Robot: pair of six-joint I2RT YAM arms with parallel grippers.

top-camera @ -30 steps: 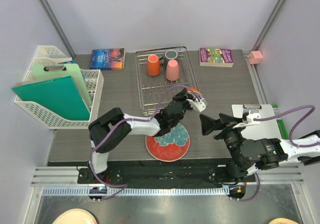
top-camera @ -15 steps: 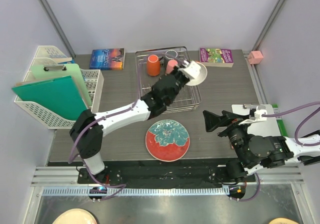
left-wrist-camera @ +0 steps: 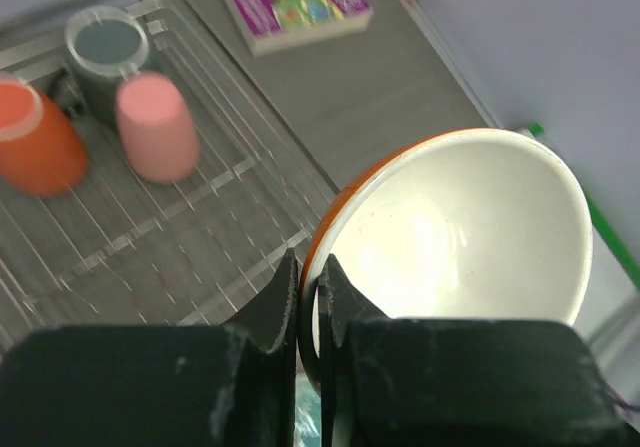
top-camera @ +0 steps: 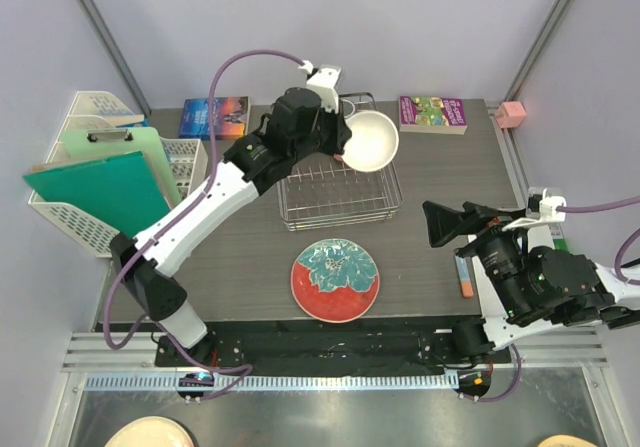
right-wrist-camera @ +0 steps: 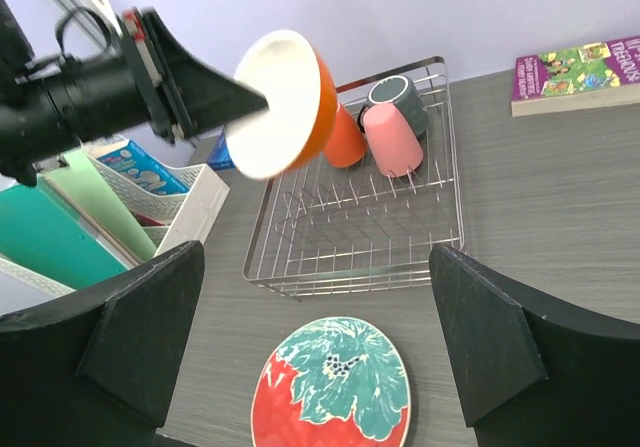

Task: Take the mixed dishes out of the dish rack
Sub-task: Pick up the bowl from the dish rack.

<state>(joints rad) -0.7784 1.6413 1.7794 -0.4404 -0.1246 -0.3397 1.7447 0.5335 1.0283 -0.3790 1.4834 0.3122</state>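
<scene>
While its jaws grip the rim of the small orange-and-white bowl (left-wrist-camera: 460, 237), the left gripper (left-wrist-camera: 308, 267) holds it tilted in the air above the dish rack (top-camera: 340, 205), upper centre of the top view. At the rack's far end stand the orange mug (left-wrist-camera: 35, 142), the pink cup (left-wrist-camera: 157, 127) and the dark grey mug (left-wrist-camera: 105, 47). The teal plate (top-camera: 336, 280) lies flat on the table (top-camera: 440, 167) at lower centre. At right, the right gripper (top-camera: 432, 224) has its fingers spread wide, holding nothing.

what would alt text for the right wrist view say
The left gripper holds an orange-and-white bowl tilted in the air over a silver dish rack with an orange mug, a pink cup and a dark grey mug at its far end. A teal and red plate lies on the table in front of it.
</scene>
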